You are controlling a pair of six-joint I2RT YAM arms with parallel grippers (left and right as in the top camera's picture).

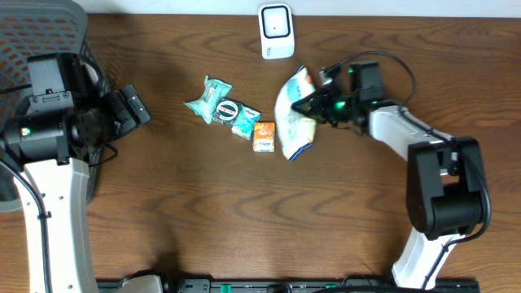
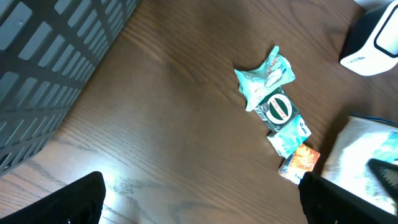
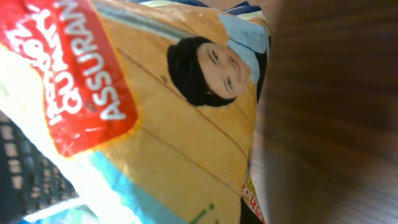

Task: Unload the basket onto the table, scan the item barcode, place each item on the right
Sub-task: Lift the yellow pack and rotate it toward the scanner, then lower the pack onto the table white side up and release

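The right tool (image 1: 313, 104) is pressed together on the right edge of a snack bag (image 1: 293, 122), pinching it. The bag has a red label and a printed face, and it fills the right wrist view. It is tilted near the far edge of the tabletop (image 1: 244, 220), just below the white scanner (image 1: 276, 31) but apart from it. Just beside the bag on its left are an orange box (image 1: 263, 137), a round-labelled packet (image 1: 238, 114) and a teal packet (image 1: 208, 98), in a close row. Bare wood stretches from them to the left tool (image 1: 135, 106), whose fingers are spread wide. At the left edge stands a grey mesh basket (image 1: 32, 32); what it contains I cannot tell.
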